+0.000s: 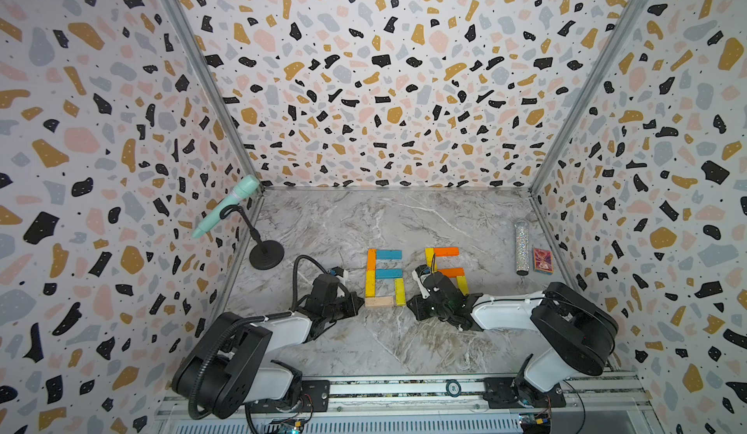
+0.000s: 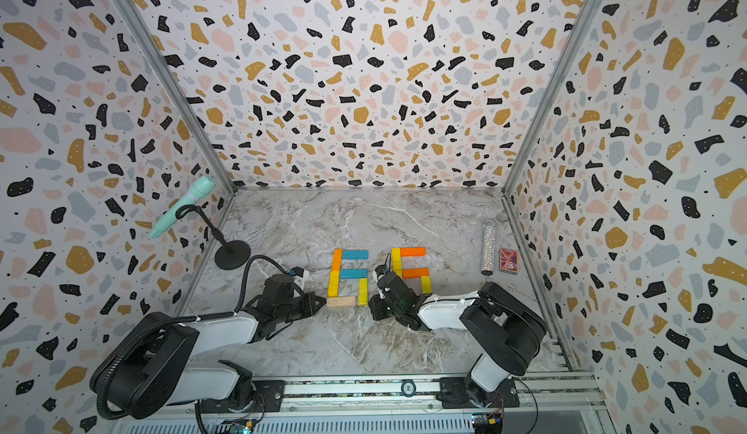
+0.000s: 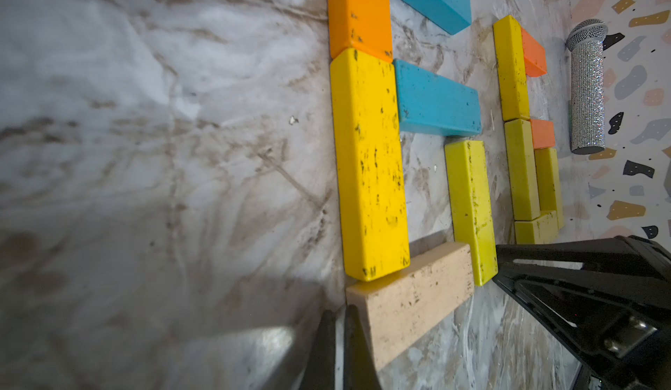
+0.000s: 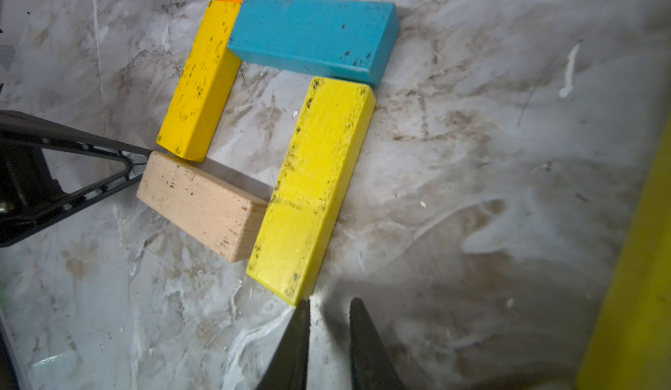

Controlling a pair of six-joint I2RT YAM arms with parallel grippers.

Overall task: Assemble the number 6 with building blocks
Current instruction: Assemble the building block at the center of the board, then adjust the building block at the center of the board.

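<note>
With its jaws pressed together and nothing between them, the left gripper (image 3: 337, 315) rests its tip against the end of the pale plank (image 3: 410, 297). The right gripper (image 4: 328, 303) shows a narrow gap between its fingers, also empty, with one fingertip (image 4: 299, 333) at an end corner of a yellow plank (image 4: 316, 188).

Take the table (image 1: 364, 343) as a clock face in the top views, with twelve at the back wall. Both planks belong to the 6 (image 1: 389, 273), which lies flat near the centre. The left gripper meets it at about eight o'clock, the right at about four. The pale plank is the base at six. Its three o'clock end butts the side of the yellow plank, and a second yellow plank (image 1: 370, 284) stands on its nine o'clock end. A teal plank (image 4: 312, 36) closes the square loop at twelve. An orange plank (image 1: 371, 259) carries the nine o'clock side on toward twelve, and a top teal plank (image 1: 389, 255) runs from it toward three.

Just at three o'clock of this digit lies a second 6 (image 1: 446, 251) in yellow and orange, its lower part hidden under the right wrist in both top views. Farther toward three lie a glitter mic (image 1: 522, 246) and, beside it, a card box (image 1: 542, 260). At ten o'clock a mint mic (image 1: 226, 205) leans on a black stand (image 1: 266, 255).
</note>
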